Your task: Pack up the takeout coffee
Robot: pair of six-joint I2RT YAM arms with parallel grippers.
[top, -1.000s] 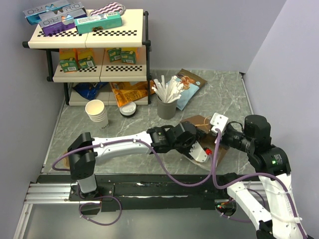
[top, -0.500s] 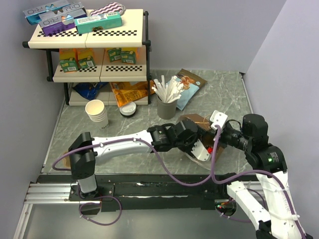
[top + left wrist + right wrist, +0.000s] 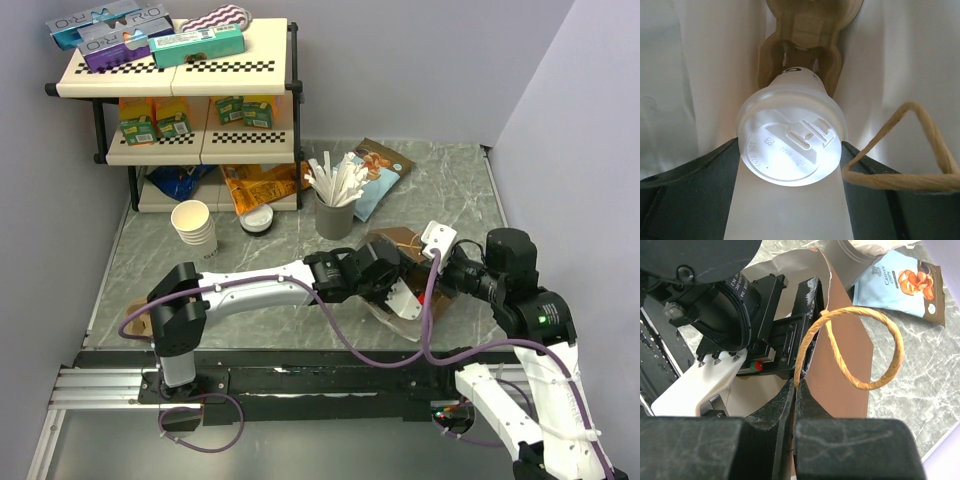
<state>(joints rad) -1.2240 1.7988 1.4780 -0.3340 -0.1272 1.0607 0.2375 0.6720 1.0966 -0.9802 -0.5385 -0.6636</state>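
Note:
The takeout coffee point(image 3: 795, 100), a small off-white cup with a white sip lid, lies inside the brown paper bag point(image 3: 398, 243), its base against a cardboard carrier point(image 3: 805, 30). My left gripper point(image 3: 790, 145) reaches into the bag's mouth, and its dark fingers point(image 3: 715, 170) press both sides of the lid. From above, the left wrist point(image 3: 372, 275) hides the cup. My right gripper point(image 3: 796, 382) is shut on the bag's rim point(image 3: 850, 365), right where the twine handle point(image 3: 880, 340) starts. That handle also crosses the left wrist view at the lower right.
Behind the bag stands a grey straw holder point(image 3: 335, 215). A stack of lidless cups point(image 3: 195, 228) and loose lids point(image 3: 257, 220) sit to the left. A stocked shelf point(image 3: 170, 70) fills the back left. Snack bags point(image 3: 378, 170) lie at the back.
My left arm has pushed a little farther right, into the bag. The right arm has shifted slightly while keeping hold of the bag's rim.

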